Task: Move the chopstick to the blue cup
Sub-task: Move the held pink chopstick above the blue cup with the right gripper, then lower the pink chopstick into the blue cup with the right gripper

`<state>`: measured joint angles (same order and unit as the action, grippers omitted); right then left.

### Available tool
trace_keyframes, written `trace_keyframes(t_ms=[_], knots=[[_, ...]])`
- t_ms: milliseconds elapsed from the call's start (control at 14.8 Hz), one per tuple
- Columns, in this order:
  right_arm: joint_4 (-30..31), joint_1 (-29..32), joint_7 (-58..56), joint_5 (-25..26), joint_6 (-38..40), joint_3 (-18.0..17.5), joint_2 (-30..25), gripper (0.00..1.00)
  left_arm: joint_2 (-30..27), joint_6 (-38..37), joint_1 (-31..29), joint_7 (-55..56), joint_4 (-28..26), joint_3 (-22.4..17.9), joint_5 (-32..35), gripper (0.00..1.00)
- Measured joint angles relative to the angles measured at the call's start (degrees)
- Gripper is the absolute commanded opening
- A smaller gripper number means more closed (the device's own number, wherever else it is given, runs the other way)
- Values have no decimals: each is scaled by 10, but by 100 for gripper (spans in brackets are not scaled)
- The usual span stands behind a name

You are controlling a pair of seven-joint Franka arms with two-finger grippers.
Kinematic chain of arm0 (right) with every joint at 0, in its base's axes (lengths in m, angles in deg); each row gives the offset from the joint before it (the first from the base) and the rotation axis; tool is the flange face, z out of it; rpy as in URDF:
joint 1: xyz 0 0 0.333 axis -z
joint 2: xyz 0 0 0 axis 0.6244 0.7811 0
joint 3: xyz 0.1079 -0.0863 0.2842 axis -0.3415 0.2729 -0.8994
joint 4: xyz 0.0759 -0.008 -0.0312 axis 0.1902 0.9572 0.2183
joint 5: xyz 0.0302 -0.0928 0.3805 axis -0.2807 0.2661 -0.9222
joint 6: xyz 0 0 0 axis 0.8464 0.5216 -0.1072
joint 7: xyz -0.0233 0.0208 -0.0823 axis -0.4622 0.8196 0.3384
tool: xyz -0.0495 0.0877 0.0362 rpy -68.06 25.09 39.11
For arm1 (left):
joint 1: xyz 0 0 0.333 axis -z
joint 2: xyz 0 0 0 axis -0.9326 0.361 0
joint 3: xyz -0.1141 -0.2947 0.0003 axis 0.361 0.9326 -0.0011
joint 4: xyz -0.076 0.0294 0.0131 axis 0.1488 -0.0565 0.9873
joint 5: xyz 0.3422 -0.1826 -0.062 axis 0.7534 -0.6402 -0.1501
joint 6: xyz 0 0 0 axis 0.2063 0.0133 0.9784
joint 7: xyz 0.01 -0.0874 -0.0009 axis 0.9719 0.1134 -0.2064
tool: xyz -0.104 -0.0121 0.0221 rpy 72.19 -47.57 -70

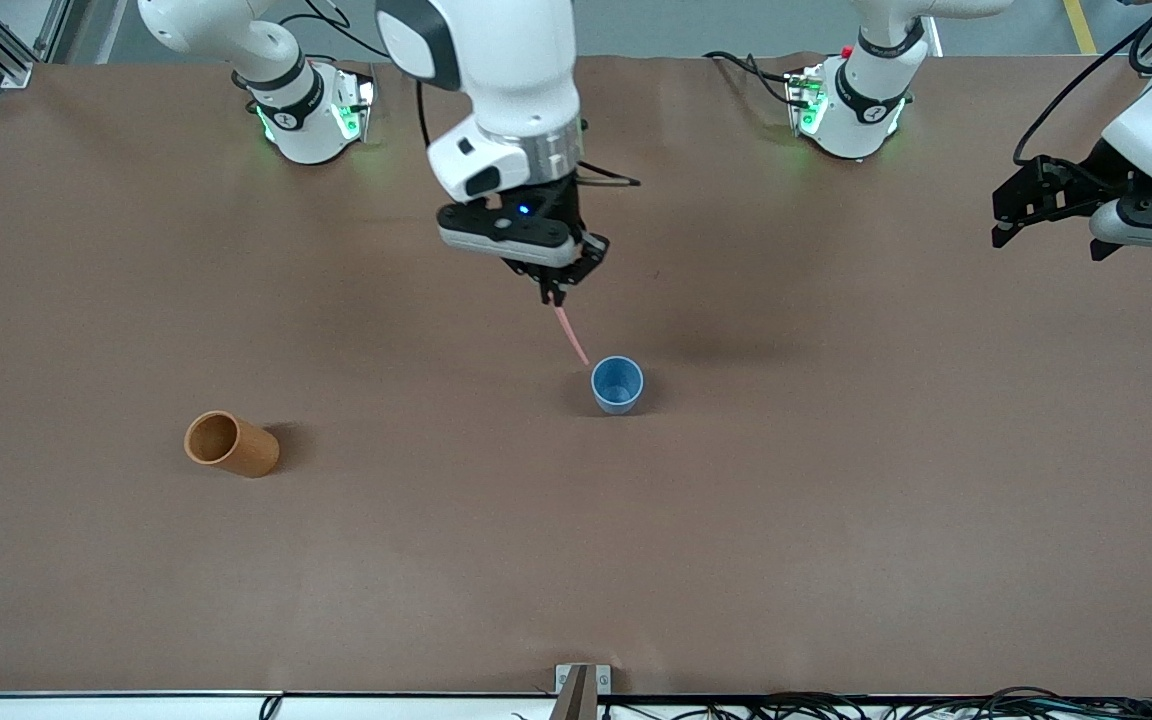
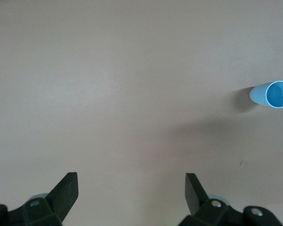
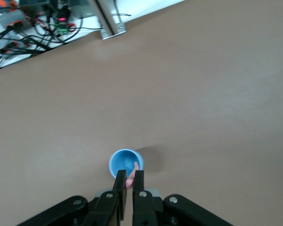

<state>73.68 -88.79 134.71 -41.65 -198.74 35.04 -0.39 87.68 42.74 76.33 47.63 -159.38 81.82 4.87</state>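
Alignment decides this step. The right gripper [image 1: 555, 292] is clamped tight on the chopstick [image 1: 570, 337], which hangs slanted with its lower tip just at the cup [image 1: 617, 385] rim on the side toward the robots' bases. In the right wrist view the tip shows over the cup's mouth [image 3: 126, 163]. Best to bring the tip well inside before letting go, or the light cup may tip. The left gripper [image 1: 1046, 215], jaws spread wide and empty, waits over the table's left-arm end.

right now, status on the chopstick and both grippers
Right gripper shut on chopstick, tip over blue cup rim, not in yet. Left gripper open, waiting at left arm's end. Nothing in the way.
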Motion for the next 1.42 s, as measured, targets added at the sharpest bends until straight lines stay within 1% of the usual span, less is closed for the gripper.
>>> trace_keyframes(t_ms=[271, 406, 677, 880, 948, 1016, 1083, 1151, 1286, 1354, 1422], knots=[[-11, -22, 0, 2, -37, 1, 42, 0, 0, 0, 0, 0, 0, -1, -6, 100], [-11, -31, 0, 18, -44, 1, 54, 0, 0, 0, -1, 0, 0, -2, -6, 100], [-11, -43, 0, 47, -44, 1, 69, 1, 0, 0, -1, 0, 0, -2, -6, 100], [0, -52, 0, 60, -48, 1, 73, 4, 0, 0, -1, 0, 0, -2, -6, 100], [7, -55, 0, 65, -59, 1, 76, 10, 0, 0, -1, 0, 0, -2, -6, 100], [15, -57, 0, 70, -75, 1, 79, 19, 0, 0, -1, 0, 0, -2, -6, 100], [21, -57, -2, 72, -90, 1, 82, 32, 0, 0, -1, 1, 0, -2, -6, 100], [24, -57, -7, 73, -101, 3, 85, 47, 0, 0, -1, 1, 0, -2, -6, 100], [27, -56, -24, 73, -107, 8, 87, 91, 0, 0, -1, 1, 0, -1, -6, 100], [27, -55, -29, 73, -107, 10, 86, 98, 0, 0, 0, 1, 0, 0, -6, 100], [26, -53, -33, 73, -108, 11, 86, 100, 1, 0, 0, 1, 0, 0, -6, 100]])
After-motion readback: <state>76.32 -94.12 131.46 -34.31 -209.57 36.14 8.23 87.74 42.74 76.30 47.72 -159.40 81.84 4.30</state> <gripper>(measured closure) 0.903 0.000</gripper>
